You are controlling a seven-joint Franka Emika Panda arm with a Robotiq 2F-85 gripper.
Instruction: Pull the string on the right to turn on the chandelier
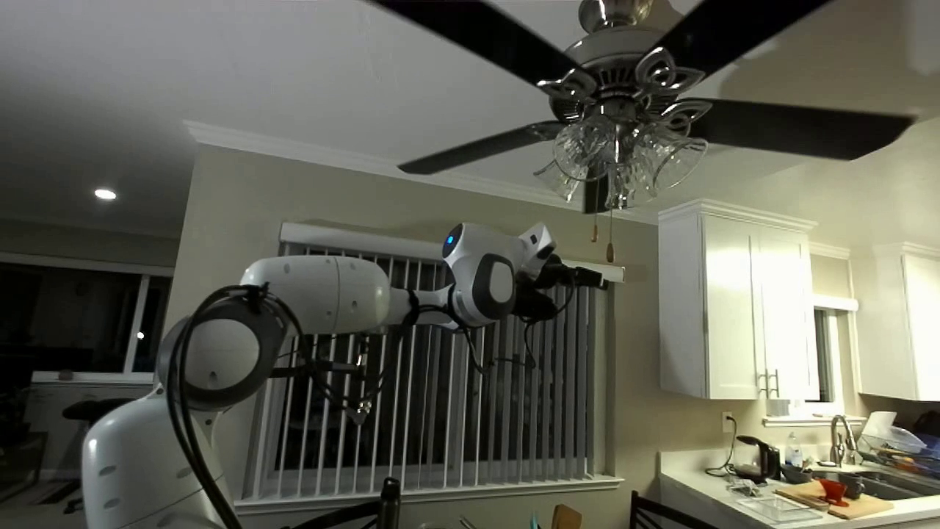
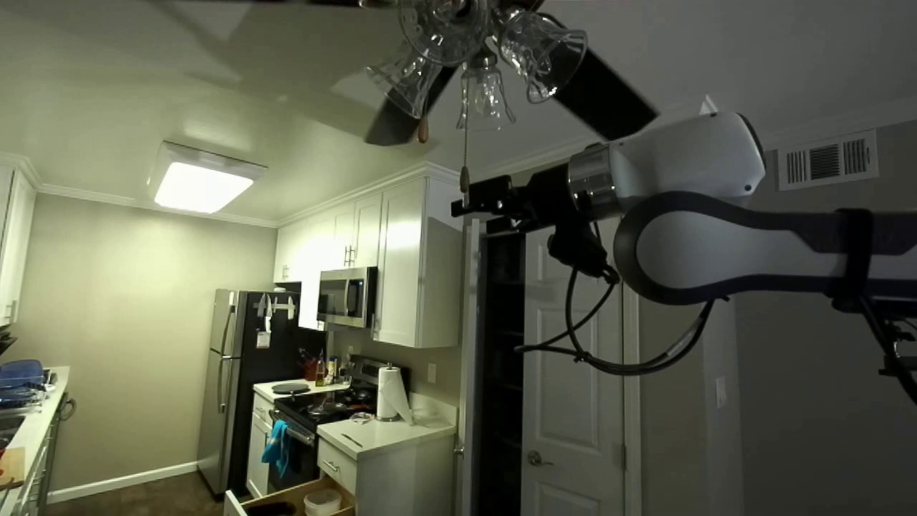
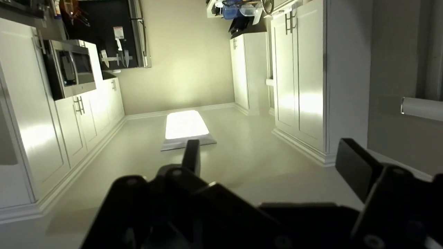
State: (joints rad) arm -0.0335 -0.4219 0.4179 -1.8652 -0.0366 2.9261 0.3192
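A ceiling fan (image 1: 613,48) with dark blades hangs high. A white robot arm (image 1: 319,294) sticks out lower down. The clear glass chandelier (image 1: 620,150) sits under the fan's middle. The pincer (image 3: 270,148) is spread wide. The longer pull string (image 2: 465,178), on the right in both exterior views, ends near it; I can't tell if they touch.

blue towel (image 2: 276,446) on oven (image 2: 304,456); paper towel roll (image 2: 387,393) on counter (image 2: 383,439); tub (image 2: 322,503) in open drawer (image 2: 233,504).
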